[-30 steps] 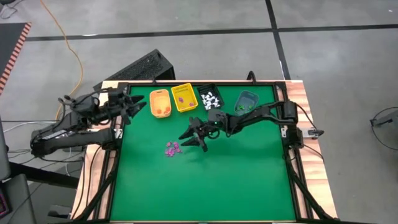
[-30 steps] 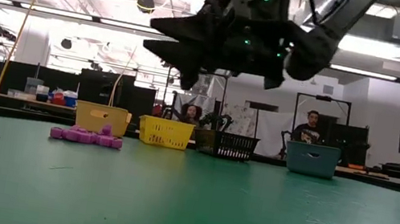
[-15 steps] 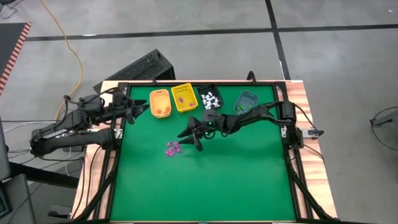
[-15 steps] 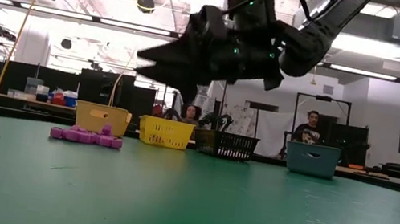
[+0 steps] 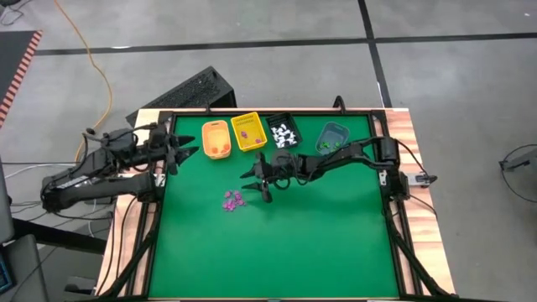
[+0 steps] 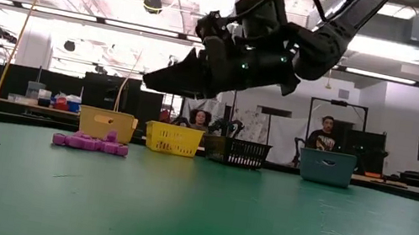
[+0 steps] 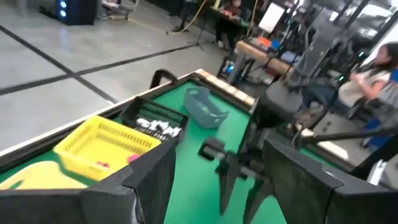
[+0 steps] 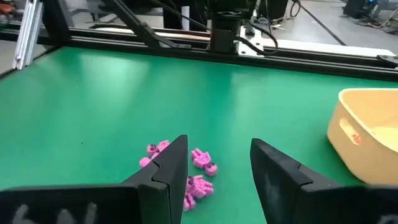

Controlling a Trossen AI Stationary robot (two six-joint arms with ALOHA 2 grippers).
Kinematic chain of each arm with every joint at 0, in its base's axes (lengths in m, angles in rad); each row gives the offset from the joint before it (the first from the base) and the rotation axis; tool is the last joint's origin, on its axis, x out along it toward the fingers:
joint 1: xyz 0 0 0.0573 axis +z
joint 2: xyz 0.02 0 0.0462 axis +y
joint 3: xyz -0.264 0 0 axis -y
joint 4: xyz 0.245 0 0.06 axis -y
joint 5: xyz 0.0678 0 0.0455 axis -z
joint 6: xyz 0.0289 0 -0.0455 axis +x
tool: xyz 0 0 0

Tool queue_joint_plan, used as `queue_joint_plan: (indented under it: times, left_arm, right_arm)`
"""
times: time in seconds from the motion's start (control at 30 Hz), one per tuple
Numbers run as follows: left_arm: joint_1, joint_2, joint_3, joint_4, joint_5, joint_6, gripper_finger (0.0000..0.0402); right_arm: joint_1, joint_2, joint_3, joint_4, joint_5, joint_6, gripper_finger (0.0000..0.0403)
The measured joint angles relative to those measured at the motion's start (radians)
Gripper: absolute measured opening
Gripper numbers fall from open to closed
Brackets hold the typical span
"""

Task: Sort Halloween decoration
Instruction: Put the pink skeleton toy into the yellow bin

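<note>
A small heap of purple Halloween decoration trinkets (image 5: 232, 200) (image 8: 186, 171) (image 6: 90, 142) lies on the green table mat. My right gripper (image 5: 257, 184) (image 8: 217, 168) (image 6: 169, 81) hangs open above the mat, just to the right of the heap and a little farther back, pointing at it and holding nothing. My left gripper (image 5: 174, 153) (image 7: 217, 180) waits open and raised over the table's far left corner. Some white trinkets (image 5: 285, 133) lie in the black bin and a few purple ones (image 5: 243, 132) in the yellow bin.
Four small bins stand in a row along the far edge: orange (image 5: 216, 139), yellow (image 5: 247, 131), black (image 5: 284, 132) and blue-grey (image 5: 331, 138). The near half of the mat (image 5: 277, 252) is free room. A person sits in the room beyond the table (image 6: 326, 133).
My right gripper has rolled about its own axis and tipped its fingers down toward the purple heap, staying above the mat. The heap has not moved.
</note>
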Motion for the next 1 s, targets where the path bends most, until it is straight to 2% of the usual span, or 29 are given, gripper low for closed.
queue_joint_plan:
  times: [0.23, 0.4, 0.53, 0.7, 1.0]
  left_arm:
    - [0.000, -0.093, -0.016, -0.074, -0.058, 0.040, 0.0231]
    - [0.000, -0.196, -0.147, -0.025, -0.039, -0.027, 0.0231]
    - [0.000, -0.264, -0.228, 0.056, -0.034, -0.069, 0.0231]
    - [-0.001, -0.293, -0.235, 0.074, -0.049, -0.056, 0.0231]
    - [-0.001, -0.297, -0.235, 0.061, -0.062, -0.035, 0.0231]
  right_arm:
    - [0.001, 0.000, 0.000, -0.001, -0.004, -0.003, 0.0168]
    - [-0.001, 0.047, 0.019, 0.027, -0.003, -0.017, 0.0168]
    - [0.005, 0.129, 0.090, 0.002, -0.049, 0.050, 0.0168]
    - [0.014, 0.178, 0.168, -0.061, -0.060, 0.066, 0.0168]
    - [0.032, 0.180, 0.172, -0.115, -0.024, -0.070, 0.0168]
